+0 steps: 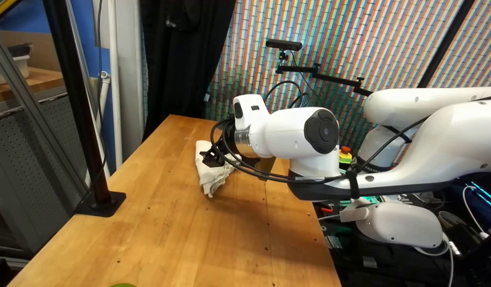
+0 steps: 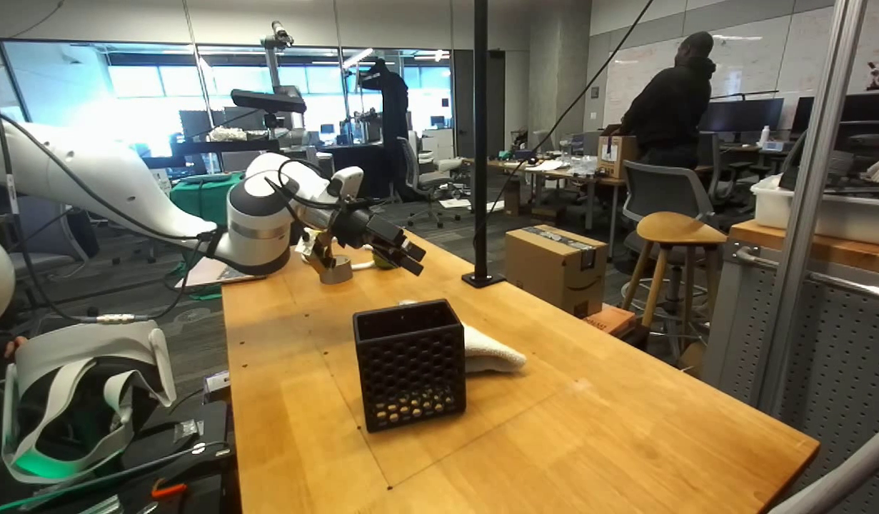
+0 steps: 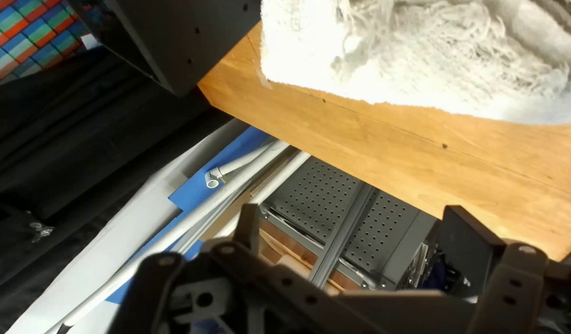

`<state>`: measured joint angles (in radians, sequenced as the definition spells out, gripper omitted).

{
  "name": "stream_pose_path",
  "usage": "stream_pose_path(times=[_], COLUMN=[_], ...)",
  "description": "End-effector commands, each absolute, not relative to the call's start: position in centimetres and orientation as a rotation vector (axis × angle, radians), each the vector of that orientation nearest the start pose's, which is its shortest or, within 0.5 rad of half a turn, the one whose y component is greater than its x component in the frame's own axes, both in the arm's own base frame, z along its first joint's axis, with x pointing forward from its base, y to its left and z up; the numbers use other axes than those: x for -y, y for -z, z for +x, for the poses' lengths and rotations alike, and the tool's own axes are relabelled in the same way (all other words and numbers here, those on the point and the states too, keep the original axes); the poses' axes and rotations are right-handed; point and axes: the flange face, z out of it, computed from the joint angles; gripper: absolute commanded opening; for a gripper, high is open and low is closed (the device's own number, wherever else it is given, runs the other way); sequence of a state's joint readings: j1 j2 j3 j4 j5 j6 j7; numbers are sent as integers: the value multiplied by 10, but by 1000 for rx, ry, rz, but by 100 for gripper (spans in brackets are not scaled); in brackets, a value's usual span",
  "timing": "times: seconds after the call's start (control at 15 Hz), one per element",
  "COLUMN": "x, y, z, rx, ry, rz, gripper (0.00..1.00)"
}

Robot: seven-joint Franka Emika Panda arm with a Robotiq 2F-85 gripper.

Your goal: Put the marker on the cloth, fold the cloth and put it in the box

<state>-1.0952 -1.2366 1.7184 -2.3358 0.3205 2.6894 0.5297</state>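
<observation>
Off-white and rumpled, the cloth [image 1: 207,173] rests on the wooden table, with frayed edges filling the top of the wrist view [image 3: 420,60]. Beside it stands the black box [image 2: 410,368], upright with its top uncovered and honeycomb holes in one side. That box hides part of the cloth [image 2: 493,351] in an exterior view. My gripper [image 2: 405,258] is raised above the table, apart from the box and cloth. In the wrist view the gripper [image 3: 359,232] is open, its fingers [image 3: 471,246] wide apart with nothing between them. The marker is hidden or out of view.
A grey tape roll [image 2: 335,270] and a round green thing [image 2: 385,260] sit farther along the table [image 2: 589,442]. At the table's edge a black post rises from a flat base [image 2: 482,279]. A cardboard carton [image 2: 557,268] stands beyond that edge.
</observation>
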Motion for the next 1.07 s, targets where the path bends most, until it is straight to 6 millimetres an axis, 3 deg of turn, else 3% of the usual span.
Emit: stream_pose_path(times=[0.0, 0.6, 1.0], x=[-281, -237, -242], y=[-269, -244, -204], z=[433, 432, 442], rx=[-37, 67, 100], ry=[-910, -834, -837], rz=[2309, 2325, 2481], gripper=[100, 100, 100])
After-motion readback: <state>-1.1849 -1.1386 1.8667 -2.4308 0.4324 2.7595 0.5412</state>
